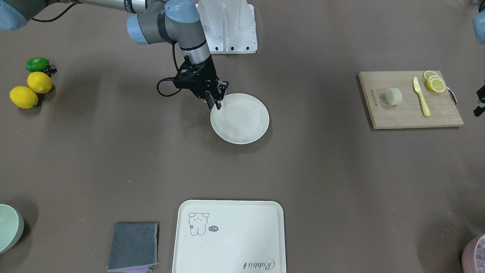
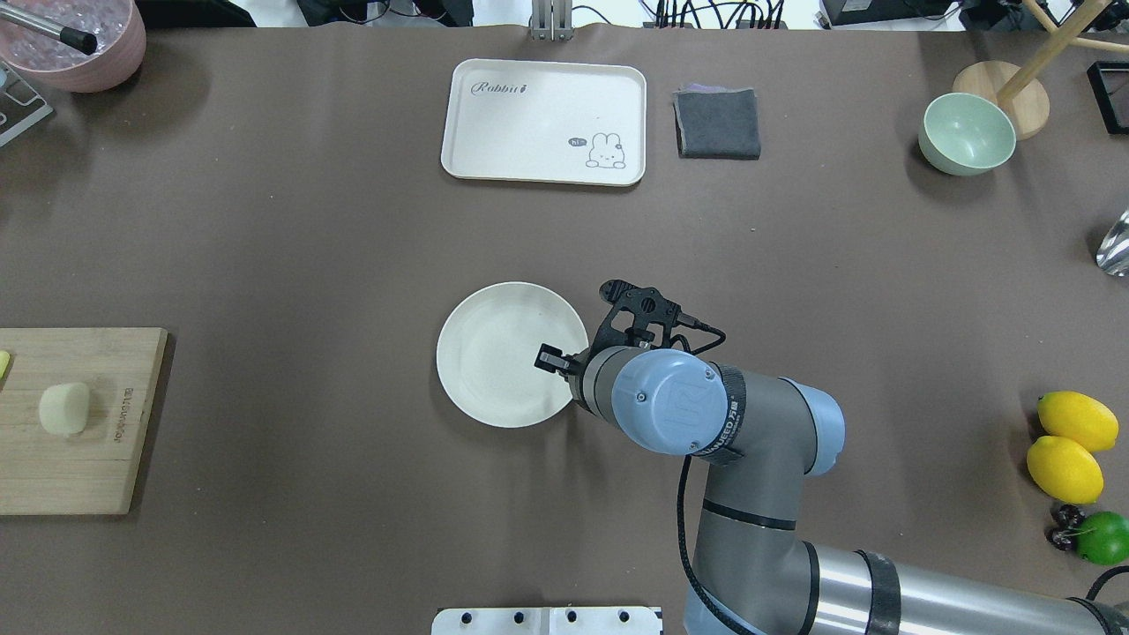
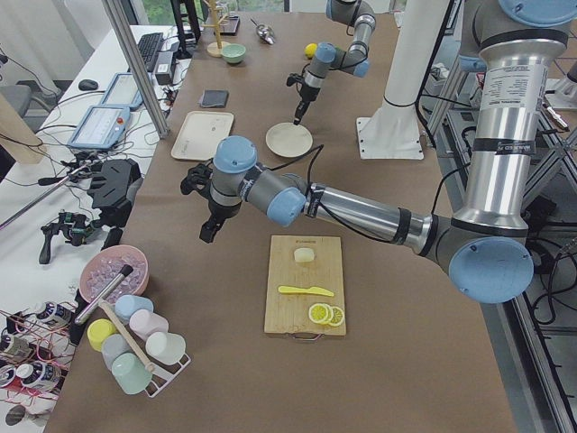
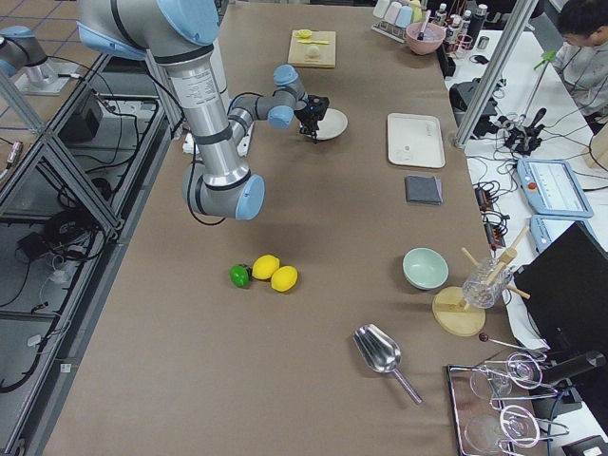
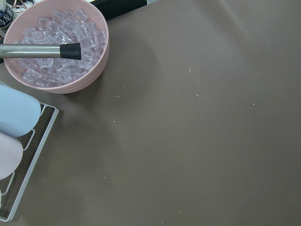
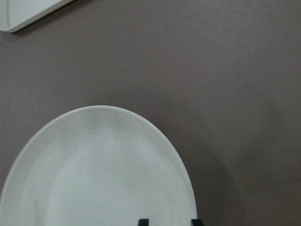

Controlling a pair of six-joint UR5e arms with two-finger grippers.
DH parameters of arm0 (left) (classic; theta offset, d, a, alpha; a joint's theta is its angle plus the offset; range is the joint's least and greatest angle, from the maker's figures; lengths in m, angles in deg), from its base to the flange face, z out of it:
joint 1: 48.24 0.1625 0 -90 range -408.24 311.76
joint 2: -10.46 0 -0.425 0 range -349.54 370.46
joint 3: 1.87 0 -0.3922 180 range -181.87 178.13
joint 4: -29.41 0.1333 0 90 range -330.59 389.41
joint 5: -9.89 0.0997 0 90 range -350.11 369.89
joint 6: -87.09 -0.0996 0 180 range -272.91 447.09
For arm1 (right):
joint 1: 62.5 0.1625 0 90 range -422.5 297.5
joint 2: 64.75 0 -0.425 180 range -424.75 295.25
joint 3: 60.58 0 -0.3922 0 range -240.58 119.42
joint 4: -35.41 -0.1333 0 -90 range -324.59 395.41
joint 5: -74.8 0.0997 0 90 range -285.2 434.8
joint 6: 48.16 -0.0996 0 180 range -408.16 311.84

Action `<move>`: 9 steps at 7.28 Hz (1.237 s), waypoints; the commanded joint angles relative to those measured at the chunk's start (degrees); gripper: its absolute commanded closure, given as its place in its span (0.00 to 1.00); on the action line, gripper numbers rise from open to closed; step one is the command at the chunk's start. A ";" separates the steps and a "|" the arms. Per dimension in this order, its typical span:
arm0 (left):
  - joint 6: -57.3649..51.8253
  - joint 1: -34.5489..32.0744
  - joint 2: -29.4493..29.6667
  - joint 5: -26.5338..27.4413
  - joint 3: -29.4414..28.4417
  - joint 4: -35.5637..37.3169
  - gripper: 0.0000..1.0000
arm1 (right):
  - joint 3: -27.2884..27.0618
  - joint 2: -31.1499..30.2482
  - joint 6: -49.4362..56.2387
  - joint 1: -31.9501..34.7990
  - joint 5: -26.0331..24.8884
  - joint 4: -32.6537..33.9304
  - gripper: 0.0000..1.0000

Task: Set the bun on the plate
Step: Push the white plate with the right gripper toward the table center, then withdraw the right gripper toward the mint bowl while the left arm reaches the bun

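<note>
The bun (image 1: pixel 393 96) sits on the wooden cutting board (image 1: pixel 409 113) at the robot's left end of the table, well apart from the plate (image 1: pixel 246 127), which lies empty near the table's middle. On the same board a yellow knife (image 1: pixel 421 96) lies beside the bun, and lemon slices (image 1: pixel 435 82) are stacked at the board's corner.

The right gripper (image 1: pixel 215 105) points down at the plate's edge on the robot's right. In the right wrist view its two fingertips (image 6: pixel 143 221) show at the bottom of the frame with a modest gap between them, one over the plate's inner surface and the other at the rim; nothing is held. Whether the tips touch the plate is hard to judge.

The left gripper (image 3: pixel 209 233) hangs over bare table past the cutting board, near a pink bowl of ice cubes (image 5: pixel 61 52). Its fingers do not appear in its own wrist view, and only a sliver shows at the front view's edge, so how far apart they stand cannot be told
</note>
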 commanded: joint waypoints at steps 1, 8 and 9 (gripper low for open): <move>1.65 0.68 0.00 0.00 0.00 0.00 0.03 | -0.44 0.05 0.38 1.47 -0.96 0.30 0.00; 38.19 22.27 -17.11 4.89 -0.09 -26.94 0.03 | -11.25 -11.00 32.39 36.07 33.73 14.02 0.00; 45.11 27.44 -18.44 9.80 -0.18 -30.55 0.03 | -11.86 -14.07 39.16 40.12 36.64 14.02 0.00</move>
